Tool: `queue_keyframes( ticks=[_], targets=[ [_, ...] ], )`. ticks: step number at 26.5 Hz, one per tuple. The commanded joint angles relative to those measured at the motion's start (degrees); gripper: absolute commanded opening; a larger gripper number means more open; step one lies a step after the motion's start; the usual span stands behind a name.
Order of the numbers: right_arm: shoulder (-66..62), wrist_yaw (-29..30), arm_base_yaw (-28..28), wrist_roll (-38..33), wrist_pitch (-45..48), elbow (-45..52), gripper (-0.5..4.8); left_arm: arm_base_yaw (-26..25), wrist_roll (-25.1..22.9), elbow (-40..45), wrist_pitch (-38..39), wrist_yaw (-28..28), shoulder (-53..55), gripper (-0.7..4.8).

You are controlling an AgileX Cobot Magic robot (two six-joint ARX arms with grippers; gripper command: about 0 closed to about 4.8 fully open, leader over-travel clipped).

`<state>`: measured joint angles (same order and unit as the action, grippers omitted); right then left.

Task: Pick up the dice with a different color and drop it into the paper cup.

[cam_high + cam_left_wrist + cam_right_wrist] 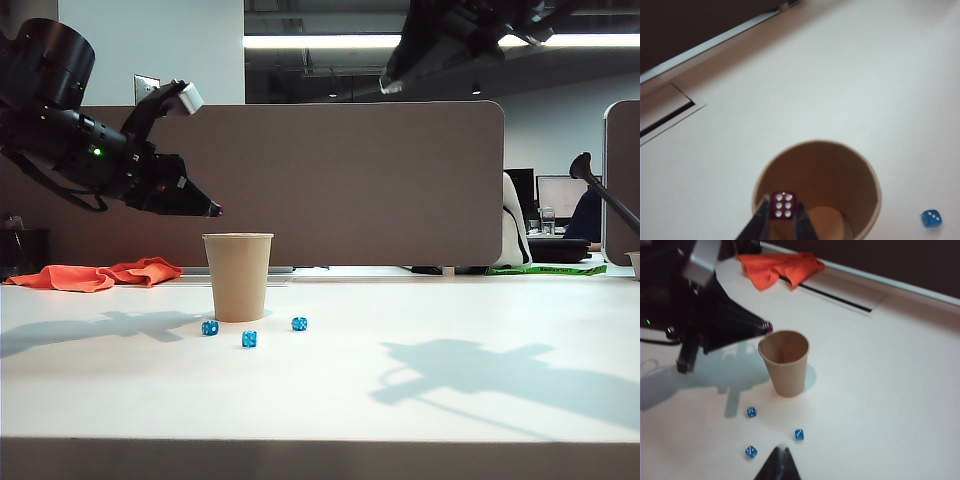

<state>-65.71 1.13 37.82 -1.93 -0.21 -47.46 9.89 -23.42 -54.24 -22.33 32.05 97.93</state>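
Left hand [212, 210], perhaps loaded, above paper cup [238, 277]

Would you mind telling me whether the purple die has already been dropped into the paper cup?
No, the purple die is pinched in the left gripper at the paper cup rim; the right gripper hangs clear.

Beige partition [350, 180] behind white table [450, 330]

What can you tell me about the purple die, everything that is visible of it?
The purple die is a tiny translucent cube with white pips; the face toward the left wrist camera shows six. It is off the table, pinched between the two fingers of the left claw, one on each side. It hangs at the rim of the upright paper cup, on the side nearest the left arm, not yet inside. Nothing else touches it.
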Motion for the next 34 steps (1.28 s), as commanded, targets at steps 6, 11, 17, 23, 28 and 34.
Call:
queue_keyframes(
  ticks=[6, 11, 17, 23, 28, 34],
  targets=[
    [0.2, 0.5, 0.1, -0.2, 1.7, -0.1, -0.05, 0.6, 0.3, -2.3, -0.9, 0.3, 2.4, 0.52],
    [0.2, 0.5, 0.1, -0.2, 1.7, -0.1, -0.05, 0.8, 2.1, -5.7, -0.3, 0.3, 3.7, 0.52],
    [0.2, 0.3, 0.1, -0.2, 0.4, -0.1, -0.05, 3.0, 3.3, -6.3, 3.1, 3.5, 3.7, 0.52],
    [0.2, 0.3, 0.1, -0.2, -1.0, -0.1, -0.04, 3.5, 2.8, -6.3, 4.9, 1.6, 3.6, 0.52],
    [0.2, 0.3, 0.1, -0.2, -1.0, -0.1, -0.04, 3.5, 2.8, -6.3, 4.9, -0.4, 3.6, 0.53],
    [0.2, 0.3, 0.1, -0.2, -1.0, -0.1, -0.04, 3.5, 2.8, -6.6, 4.9, -1.4, 3.6, 0.97]
  ],
)
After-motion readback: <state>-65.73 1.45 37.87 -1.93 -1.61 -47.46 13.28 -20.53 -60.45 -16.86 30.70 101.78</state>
